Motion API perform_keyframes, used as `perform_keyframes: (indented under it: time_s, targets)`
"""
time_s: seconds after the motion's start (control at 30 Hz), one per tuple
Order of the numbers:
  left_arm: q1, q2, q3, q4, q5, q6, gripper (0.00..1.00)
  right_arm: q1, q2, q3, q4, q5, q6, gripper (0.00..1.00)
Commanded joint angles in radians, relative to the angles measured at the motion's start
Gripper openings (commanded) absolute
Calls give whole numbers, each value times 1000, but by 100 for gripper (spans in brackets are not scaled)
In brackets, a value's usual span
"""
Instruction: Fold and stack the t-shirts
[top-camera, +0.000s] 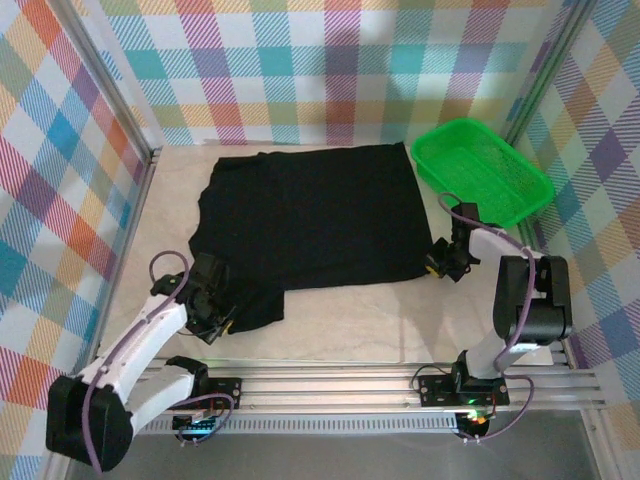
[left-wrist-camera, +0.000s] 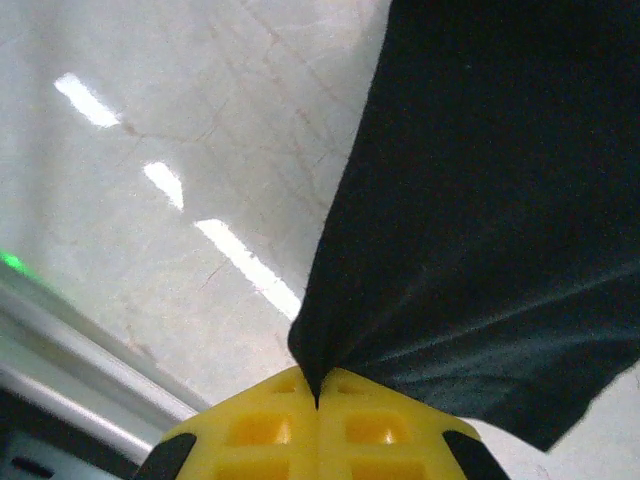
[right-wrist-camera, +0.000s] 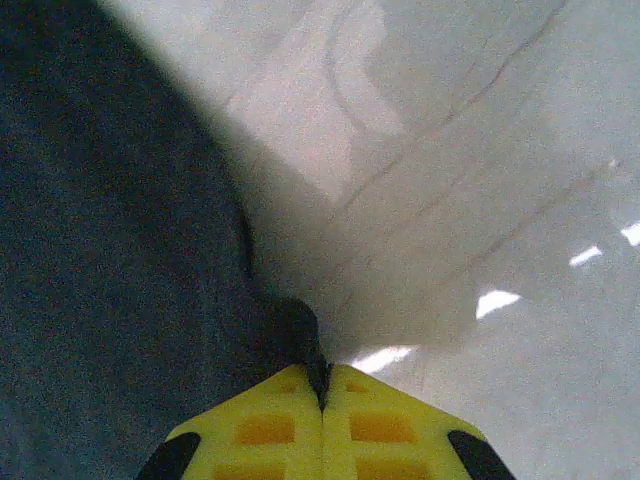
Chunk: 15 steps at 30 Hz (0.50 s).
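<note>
Since a fold needs both near corners carried together, the left gripper (top-camera: 215, 318) is clenched on the black t-shirt (top-camera: 310, 215) at its seven o'clock corner. The right gripper (top-camera: 437, 262) pinches the hem corner at four o'clock. The shirt lies spread across the middle of the table (top-camera: 350, 325), and the green plastic basket (top-camera: 480, 165) stands just beside it at two o'clock.

Plain black t-shirt (top-camera: 315, 215), spread flat mid-table, near corners pinched and slightly lifted.
</note>
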Motion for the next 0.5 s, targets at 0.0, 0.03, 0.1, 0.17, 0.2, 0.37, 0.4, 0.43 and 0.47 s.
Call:
perform_keyframes:
  time_s: [0.0, 0.03, 0.1, 0.17, 0.2, 0.37, 0.4, 0.43, 0.47]
  targets:
    - [-10, -66, 5, -156, 5, -57, 0, 46, -87, 14, -126, 44, -21, 0]
    - [-10, -75, 5, -180, 16, -60, 0, 52, -102, 6, -142, 39, -14, 0]
    - [-12, -85, 8, -236, 38, -56, 0, 58, -138, -20, -180, 27, 3, 0]
    - [-18, -99, 20, -287, 41, -46, 0, 65, -184, -49, -210, 19, 12, 0]
    - [-22, -113, 30, -313, 41, -42, 0, 68, -212, -62, -231, 17, 17, 0]
    - [-45, -191, 51, -376, 42, -63, 0, 86, -349, -126, -334, -6, 35, 0]
    - [-47, -199, 59, -366, 34, -65, 0, 87, -375, -142, -336, -13, 41, 0]
    - [-47, -199, 70, -346, 25, -65, 0, 88, -388, -151, -333, -17, 43, 0]
    - [-47, -190, 88, -313, 10, -62, 0, 87, -394, -157, -320, -24, 42, 0]
